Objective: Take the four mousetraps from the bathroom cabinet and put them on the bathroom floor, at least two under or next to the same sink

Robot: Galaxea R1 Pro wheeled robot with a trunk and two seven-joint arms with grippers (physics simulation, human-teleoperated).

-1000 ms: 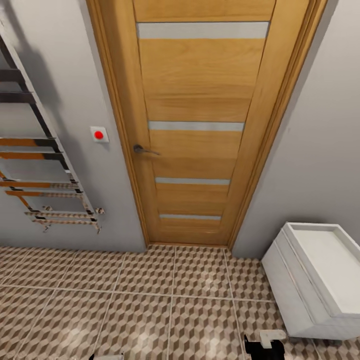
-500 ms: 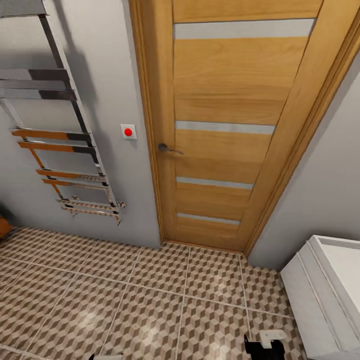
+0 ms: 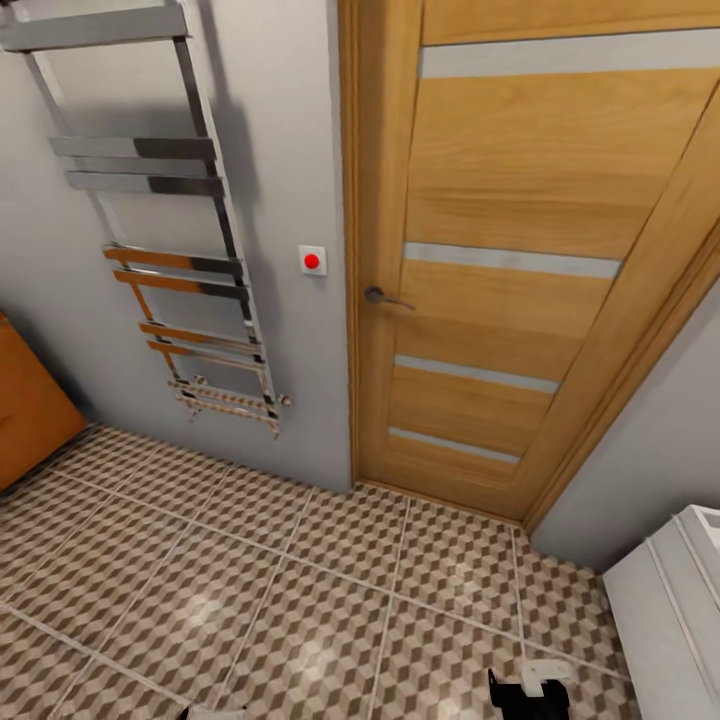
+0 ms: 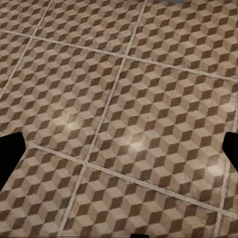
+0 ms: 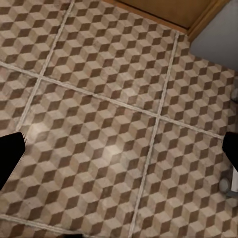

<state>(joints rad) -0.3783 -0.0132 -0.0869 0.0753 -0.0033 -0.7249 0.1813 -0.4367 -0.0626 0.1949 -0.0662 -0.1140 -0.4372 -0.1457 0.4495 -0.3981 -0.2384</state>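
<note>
Right gripper (image 3: 528,690) seen at the near edge of the head view as a black body with a white part, poised above the bathroom floor (image 3: 300,600). In the right wrist view, two dark fingertips (image 5: 10,153) at opposite edges of the frame, spread wide, nothing between them: released. Left gripper (image 4: 119,153) likewise spread, one dark fingertip (image 4: 9,156) at each side of the left wrist view, bare cube-patterned tile below: released, nothing grasped.

Floor tiled in a brown, beige and white cube print with pale grout lines, extending to the walls. White vanity unit (image 3: 665,610) at the near right, only its corner and front visible. Orange-brown cabinet (image 3: 30,410) at the far left edge, standing on the tile, only one end panel visible; contents cannot be told. No mousetraps discernible.

Farther back, grey wall (image 3: 290,180) carrying a chrome towel rail (image 3: 170,230), a white switch with a red button (image 3: 312,261) just beside the door frame, and a closed wooden door (image 3: 500,260) with pale horizontal strips and a dark lever handle (image 3: 383,297).
</note>
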